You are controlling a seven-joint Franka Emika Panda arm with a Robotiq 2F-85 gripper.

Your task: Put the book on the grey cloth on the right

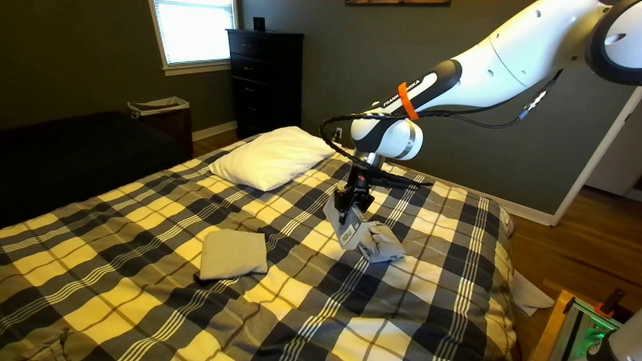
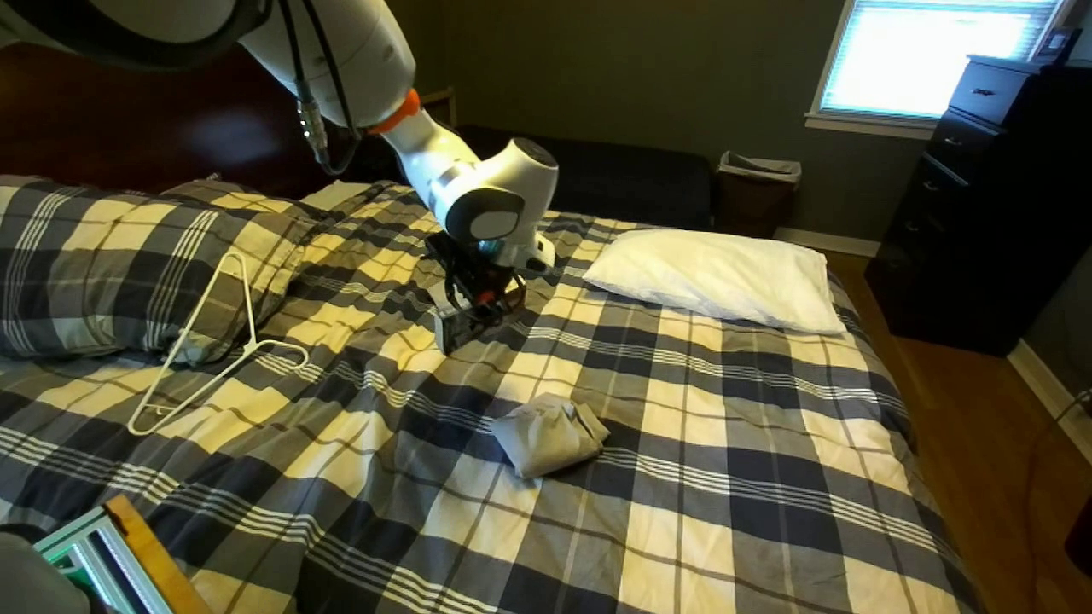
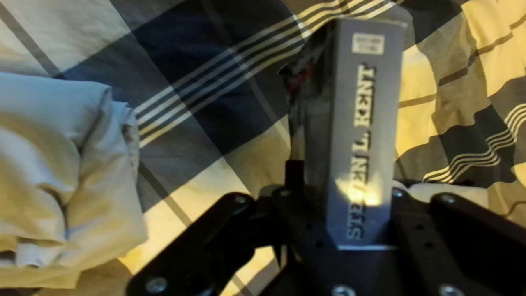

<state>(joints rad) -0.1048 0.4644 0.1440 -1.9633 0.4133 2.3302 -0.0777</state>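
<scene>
My gripper point(image 3: 347, 185) is clamped around the book point(image 3: 365, 123), a finger against each cover, and the spine faces up into the wrist view with "Steven L. Kent" printed along it. The book is held on edge and tilted; I cannot tell whether its lowest corner clears the plaid worktop point(image 1: 306, 301).

Two cloths show in an exterior view: a flat grey cloth point(image 1: 234, 254) and, to the right of it, a crumpled grey cloth point(image 1: 382, 243). I take the crumpled one for my goal. There the book overlaps its left side, as though they meet, but my wrist view shows a strip of bare plaid between them, so they are near yet apart.

The coming move hangs on this: in the wrist view the spine's long axis points roughly straight ahead of my gripper, while the crumpled grey cloth lies off to the left. I judge the carry to be a short sideways one, across the book's long axis rather than along it. Then I expect to lower the book and let it settle flat; those loose folds could let it slip off if I let go too high.
</scene>
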